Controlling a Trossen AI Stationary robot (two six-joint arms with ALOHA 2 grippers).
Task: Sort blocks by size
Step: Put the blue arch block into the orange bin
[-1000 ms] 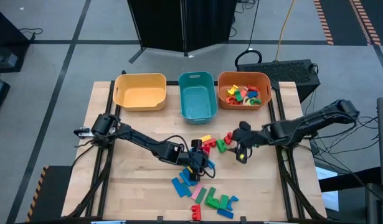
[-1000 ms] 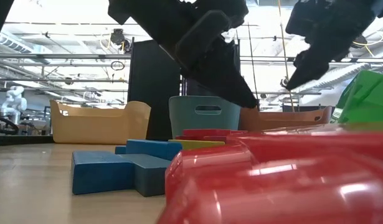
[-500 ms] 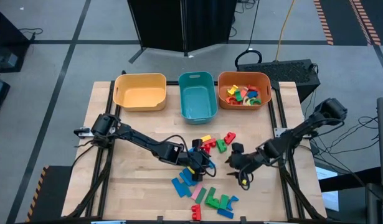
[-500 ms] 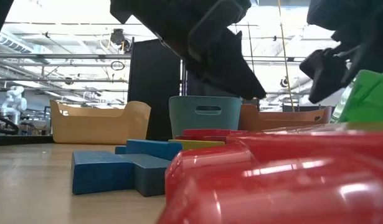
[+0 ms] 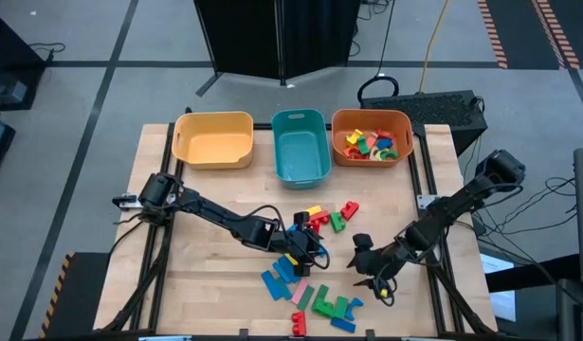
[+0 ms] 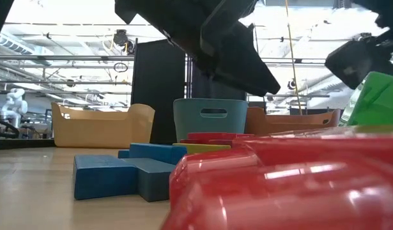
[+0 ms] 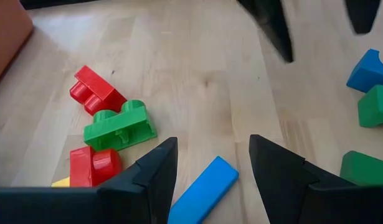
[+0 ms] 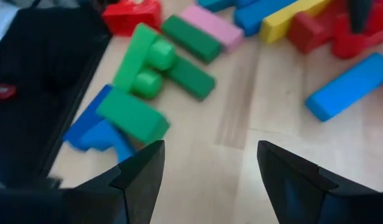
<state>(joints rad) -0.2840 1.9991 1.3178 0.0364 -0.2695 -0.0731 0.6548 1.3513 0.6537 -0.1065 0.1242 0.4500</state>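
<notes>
**A:** What shows from above?

**B:** Taking the teal bin (image 5: 300,144) as landmark: the orange bin (image 5: 371,136) beside it holds sorted blocks (image 5: 368,144); the yellow bin (image 5: 213,138) looks empty. The loose blocks (image 5: 310,284) lie nearer the table's front edge. The right gripper (image 5: 374,275) has swung from near the bins to the pile's edge. The left gripper (image 5: 302,248) stays over the pile.

**B:** Low view: blue and red blocks in front of the bin.

**A:** And the wrist cameras?

**B:** Left fingers (image 7: 151,177) spread, empty, above a blue bar (image 7: 203,189). Right fingers (image 8: 136,177) spread, empty, near green blocks (image 8: 151,74). Probably the next pick begins.
</notes>
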